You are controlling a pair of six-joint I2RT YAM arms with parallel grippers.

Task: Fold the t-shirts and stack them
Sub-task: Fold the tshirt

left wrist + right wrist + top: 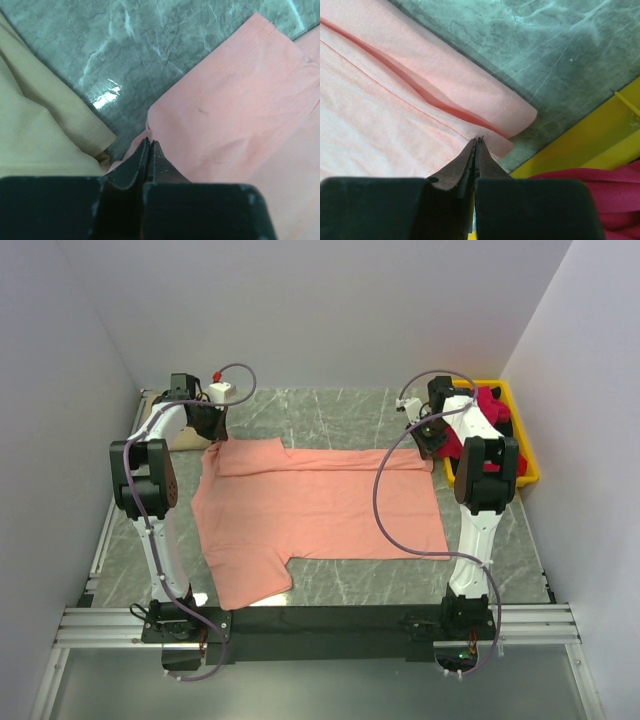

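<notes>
table (330, 410): grey marbled top, white walls on three sides. Clock directions are read from the overhead view, with 12 o'clock at the far wall.
salmon-pink t-shirt (320, 515): spread flat over the centre of the table, lying sideways. Sleeves are toward 9 o'clock and the hem toward 3 o'clock. The near sleeve points to 7 o'clock, close to the left arm's base. A narrow strip along the 12 o'clock edge lies doubled over.
left gripper (150, 144): at 10 o'clock, on the shirt's far sleeve-side corner. The fingers are pressed together with no gap showing. The tips are down at the cloth edge, with pink cloth on both sides of them. It appears pinched on that corner.
right gripper (478, 141): at 2 o'clock, on the far hem corner. The fingers are closed tip to tip on the stitched edge of the lower layer, just beside the folded-over upper layer. It appears pinched on the cloth.
tan-beige t-shirt (40, 135): at 10 o'clock by the left wall, partly hidden behind the left arm. Bare table shows between its hem and the pink corner. Contact lower down, under the fingers, cannot be told.
yellow bin (527, 462): at 2 o'clock against the right wall, near the pink hem corner, with a sliver of table between.
crimson-red t-shirts (490, 405): heaped in the bin, partly hidden by the right arm. The count cannot be told.
</notes>
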